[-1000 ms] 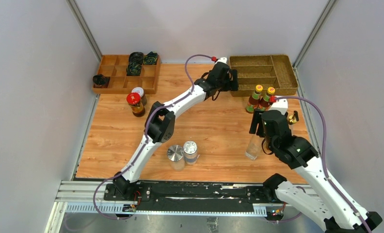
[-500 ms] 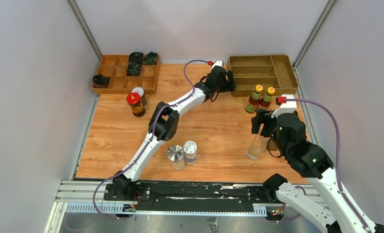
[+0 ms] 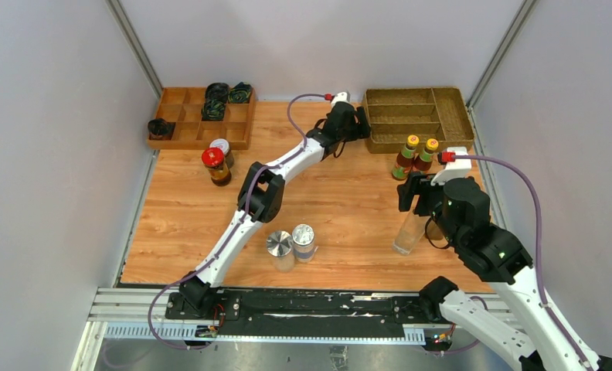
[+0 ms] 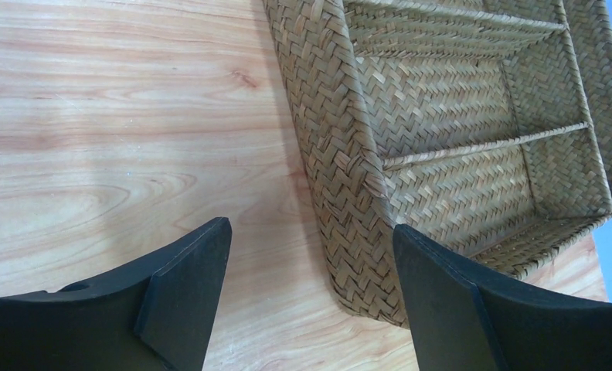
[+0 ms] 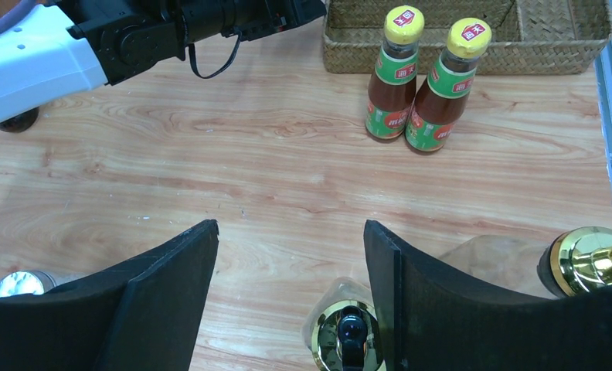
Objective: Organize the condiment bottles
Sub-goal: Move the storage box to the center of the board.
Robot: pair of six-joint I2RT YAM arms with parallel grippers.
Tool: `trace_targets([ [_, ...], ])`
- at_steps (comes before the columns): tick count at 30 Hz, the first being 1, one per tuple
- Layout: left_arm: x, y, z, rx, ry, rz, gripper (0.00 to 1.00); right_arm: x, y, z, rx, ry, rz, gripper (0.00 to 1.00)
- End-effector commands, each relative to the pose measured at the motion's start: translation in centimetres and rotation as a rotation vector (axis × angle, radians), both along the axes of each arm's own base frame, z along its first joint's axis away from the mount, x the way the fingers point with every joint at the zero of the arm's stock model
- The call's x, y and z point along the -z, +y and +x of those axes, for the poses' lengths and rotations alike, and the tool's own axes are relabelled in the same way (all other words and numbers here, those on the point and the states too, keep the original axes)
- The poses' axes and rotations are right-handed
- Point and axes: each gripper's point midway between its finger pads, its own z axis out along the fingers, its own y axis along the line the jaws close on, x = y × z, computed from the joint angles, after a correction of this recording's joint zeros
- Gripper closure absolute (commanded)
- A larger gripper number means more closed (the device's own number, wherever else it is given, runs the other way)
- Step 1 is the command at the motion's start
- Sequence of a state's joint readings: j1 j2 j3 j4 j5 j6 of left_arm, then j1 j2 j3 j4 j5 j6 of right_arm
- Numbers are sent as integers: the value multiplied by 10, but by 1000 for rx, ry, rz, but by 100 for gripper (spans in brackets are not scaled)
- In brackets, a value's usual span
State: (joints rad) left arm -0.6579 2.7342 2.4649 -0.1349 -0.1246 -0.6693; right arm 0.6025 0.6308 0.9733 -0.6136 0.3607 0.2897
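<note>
The tall clear glass bottle with gold spout stands upright at the near right, straight below the right gripper, whose fingers are spread and empty. The left gripper, likewise spread and empty, is far off by the woven tray.

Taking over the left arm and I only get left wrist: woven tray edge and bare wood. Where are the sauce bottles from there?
Observer: The two yellow-capped sauce bottles stand upright, side by side on the table, just in front of the near wall of the wicker tray.
Operator: Right hand on anything?
Observer: No grip that I can see. The right hand is open above a clear gold-spouted bottle, whose spout shows between the open jaws.
</note>
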Motion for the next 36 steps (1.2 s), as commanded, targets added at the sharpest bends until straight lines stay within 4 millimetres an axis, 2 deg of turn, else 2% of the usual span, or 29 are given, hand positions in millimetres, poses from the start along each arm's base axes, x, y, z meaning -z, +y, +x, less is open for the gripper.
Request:
trace_targets([
  [1, 12, 4, -2, -13, 23, 20, 18, -13, 5, -2, -34, -37, 8, 25],
  [7, 0, -16, -10, 67, 8, -59, 18, -8, 5, -3, -35, -35, 16, 25],
  [16, -14, -22, -17, 90, -11, -60, 18, -5, 5, -2, -36, -37, 9, 25],
  [19, -15, -19, -17, 72, 3, -19, 18, -5, 5, -2, -34, -39, 11, 25],
  [28, 8, 13, -24, 4, 86, 132, 19, -7, 5, -3, -34, -48, 25, 25],
  [36, 26, 33, -30, -20, 144, 231, 19, -9, 5, -6, -36, -53, 47, 25],
])
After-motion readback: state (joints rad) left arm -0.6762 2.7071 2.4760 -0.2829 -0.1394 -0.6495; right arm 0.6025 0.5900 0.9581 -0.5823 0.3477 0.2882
